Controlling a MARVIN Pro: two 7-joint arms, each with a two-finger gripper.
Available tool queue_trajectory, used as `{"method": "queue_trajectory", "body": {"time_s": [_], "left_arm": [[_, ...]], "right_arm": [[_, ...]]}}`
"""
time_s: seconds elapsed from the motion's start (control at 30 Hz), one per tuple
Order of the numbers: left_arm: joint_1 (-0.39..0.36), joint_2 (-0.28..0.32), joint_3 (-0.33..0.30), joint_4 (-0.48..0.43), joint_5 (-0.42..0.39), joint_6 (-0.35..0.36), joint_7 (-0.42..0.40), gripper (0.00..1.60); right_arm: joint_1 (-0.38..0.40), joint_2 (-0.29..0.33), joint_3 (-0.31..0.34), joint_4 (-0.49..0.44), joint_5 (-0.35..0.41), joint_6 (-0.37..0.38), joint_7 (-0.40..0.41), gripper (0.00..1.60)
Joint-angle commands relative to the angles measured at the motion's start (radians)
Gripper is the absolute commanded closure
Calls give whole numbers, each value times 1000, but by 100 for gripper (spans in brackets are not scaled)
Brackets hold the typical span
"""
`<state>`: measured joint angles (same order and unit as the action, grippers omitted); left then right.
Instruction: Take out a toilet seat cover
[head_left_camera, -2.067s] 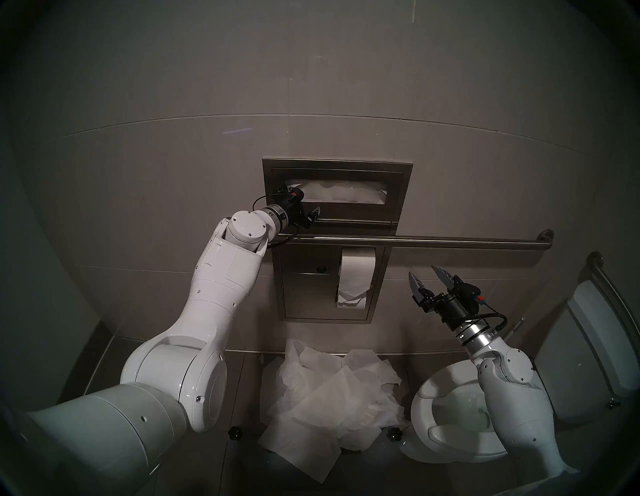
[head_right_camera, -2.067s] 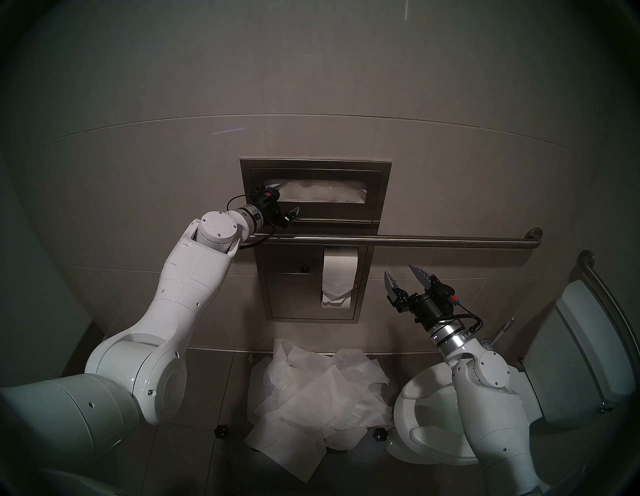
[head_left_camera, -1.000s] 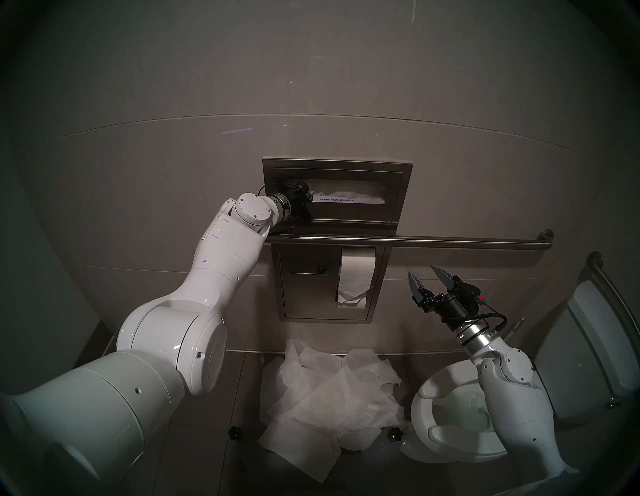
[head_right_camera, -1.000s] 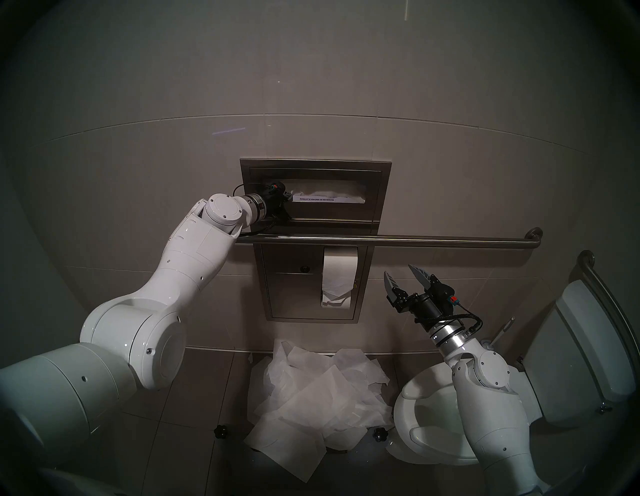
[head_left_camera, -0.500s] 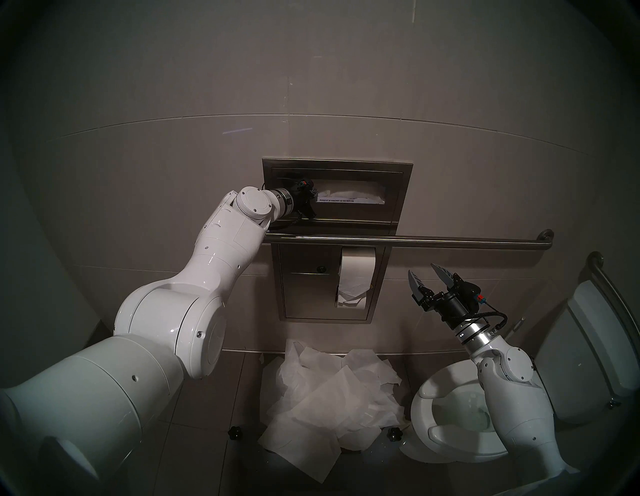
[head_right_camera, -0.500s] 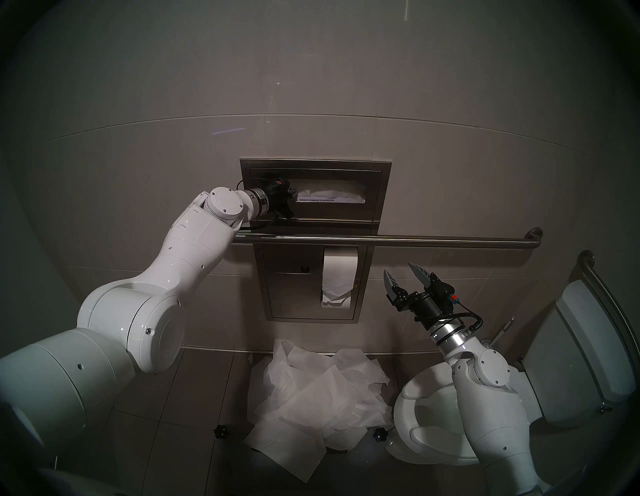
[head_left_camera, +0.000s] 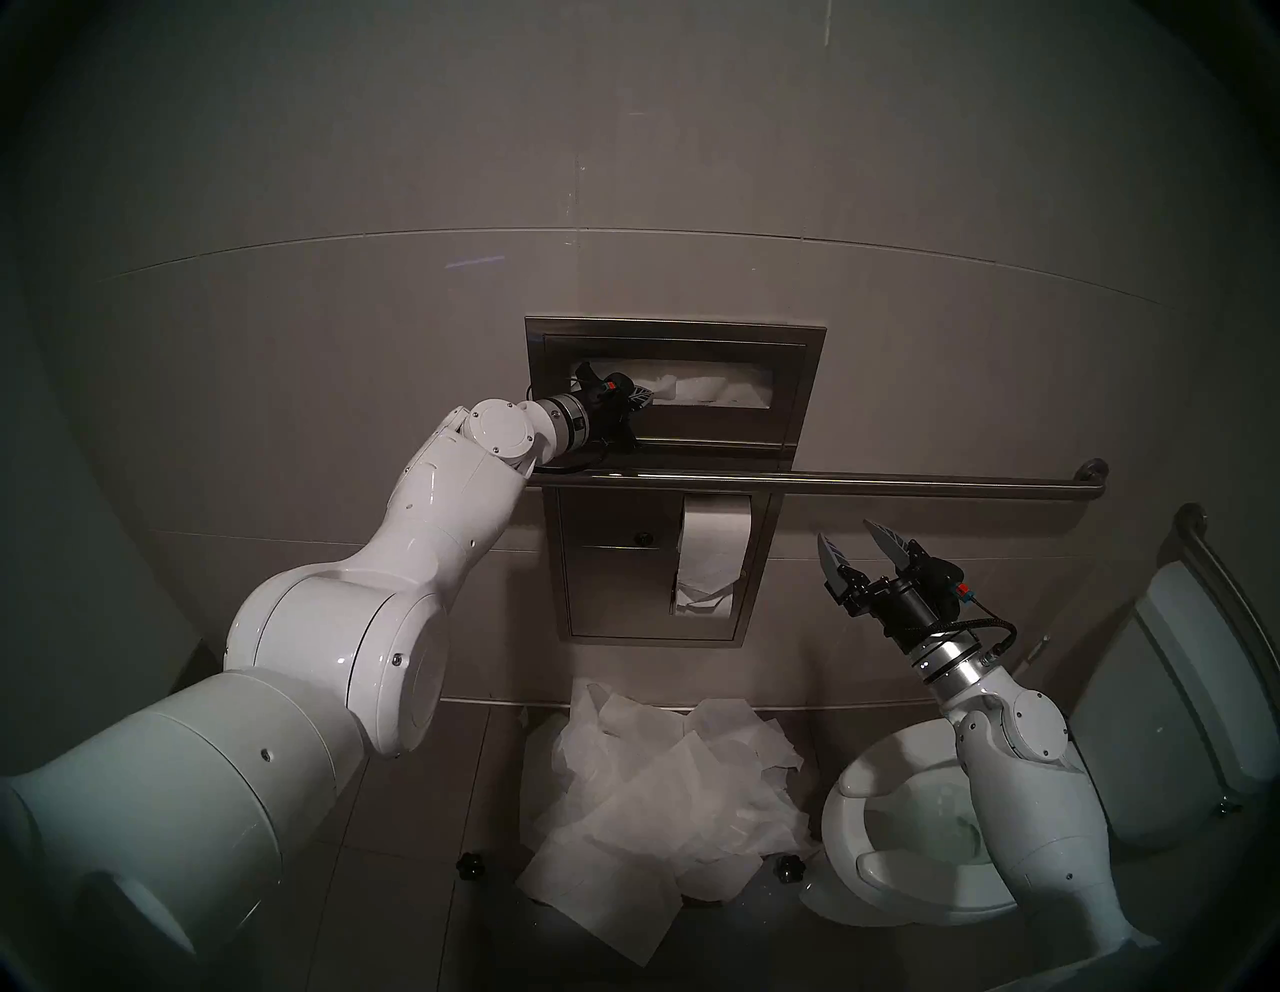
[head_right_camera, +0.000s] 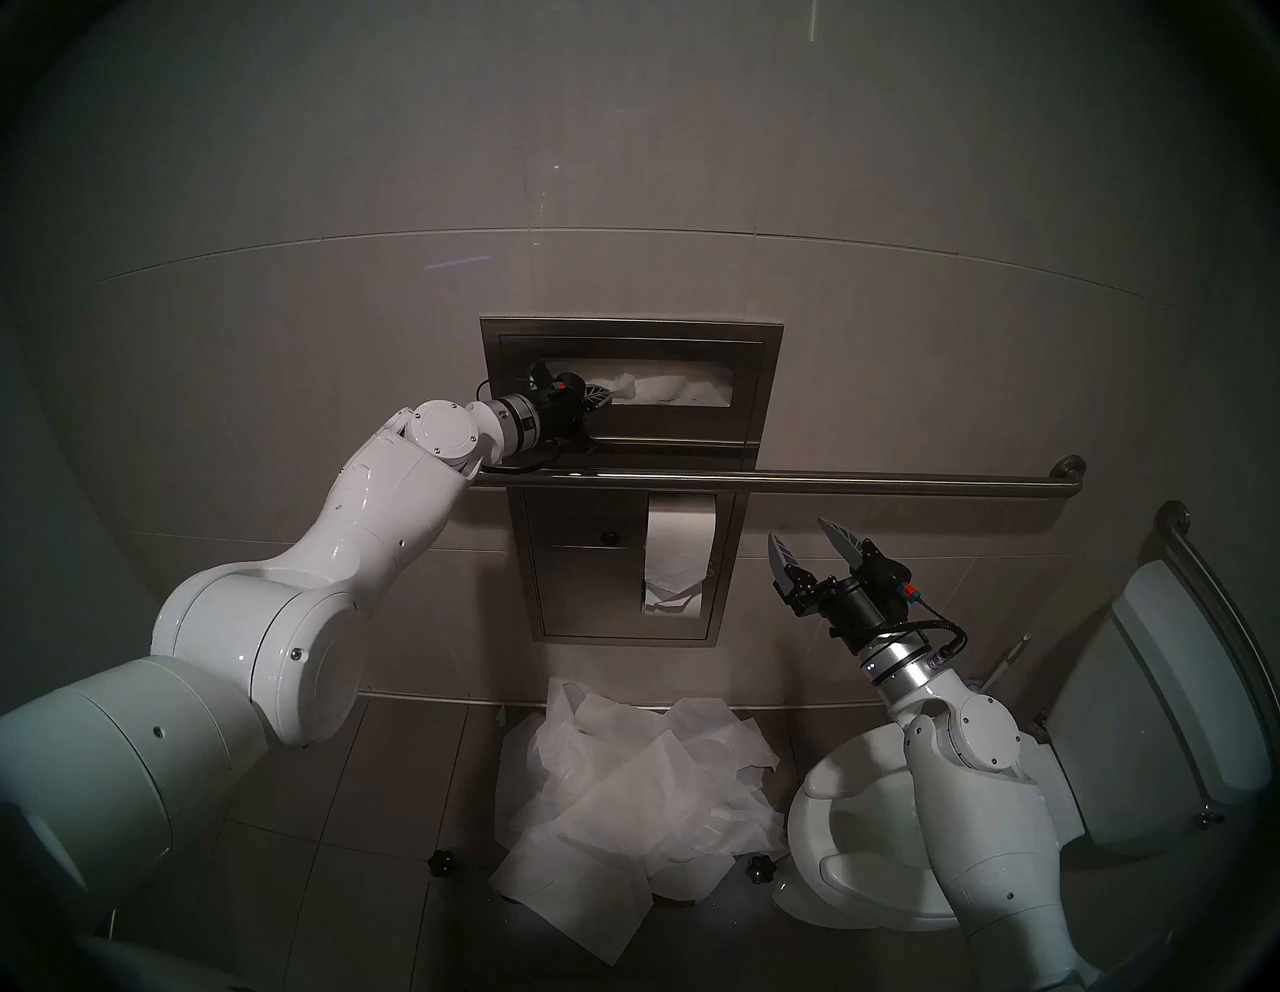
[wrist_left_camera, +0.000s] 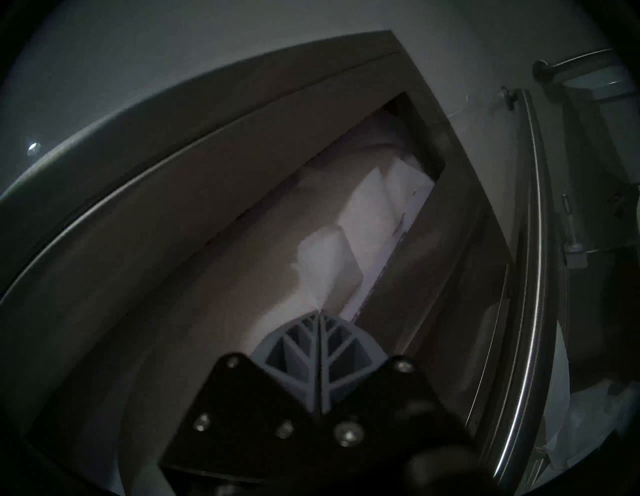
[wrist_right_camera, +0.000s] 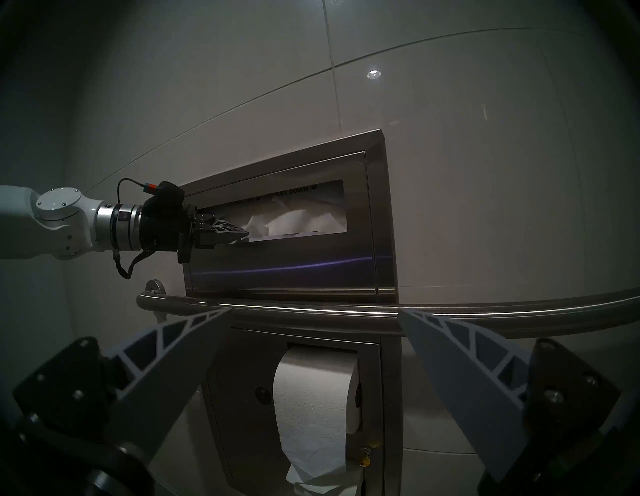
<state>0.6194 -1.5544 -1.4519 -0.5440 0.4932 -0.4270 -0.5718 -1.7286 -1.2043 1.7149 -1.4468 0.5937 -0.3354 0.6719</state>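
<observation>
A steel wall dispenser (head_left_camera: 796, 388) is seen recessed in the tiled wall above a grab bar (head_left_camera: 866, 479), with a toilet paper roll (head_left_camera: 713, 547) below the bar and a heap of white paper sheets (head_left_camera: 665, 810) on the floor beside the toilet (head_left_camera: 848, 824); the right gripper (head_left_camera: 859, 547) is held spread wide in free air, well apart from the dispenser. The left gripper (wrist_left_camera: 318, 313) is pressed closed at the slot's left part; a corner of the toilet seat cover (wrist_left_camera: 325, 256) is pinched at its tips, the rest of the sheet lying inside the slot.
</observation>
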Motion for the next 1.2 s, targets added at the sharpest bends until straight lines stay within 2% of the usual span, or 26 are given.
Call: {"method": "queue_trajectory", "body": {"time_s": [0.0, 0.13, 0.2, 0.23, 0.6, 0.93, 0.97, 1.17], "left_arm": [[1, 11, -47, -76, -63, -102, -3, 160], [50, 7, -61, -119, -89, -132, -41, 160], [84, 7, -64, -170, -96, -129, -57, 160], [77, 6, -69, -153, -104, -140, -61, 160], [168, 13, -103, -295, -125, -109, -97, 160], [207, 28, -121, -385, -130, -135, -120, 160], [225, 30, -125, -416, -132, -127, -125, 160], [265, 50, -151, -470, -144, -121, -134, 160]], "right_arm": [[15, 2, 7, -40, 0, -7, -5, 0], [13, 3, 6, -44, -1, -6, -11, 0], [12, 3, 5, -45, -1, -6, -13, 0], [12, 3, 5, -45, -1, -6, -13, 0], [12, 6, 2, -46, 0, -6, -19, 0], [12, 6, 1, -44, 0, -7, -20, 0], [12, 6, 1, -44, 0, -7, -20, 0], [12, 6, 2, -44, 0, -7, -18, 0]]}}
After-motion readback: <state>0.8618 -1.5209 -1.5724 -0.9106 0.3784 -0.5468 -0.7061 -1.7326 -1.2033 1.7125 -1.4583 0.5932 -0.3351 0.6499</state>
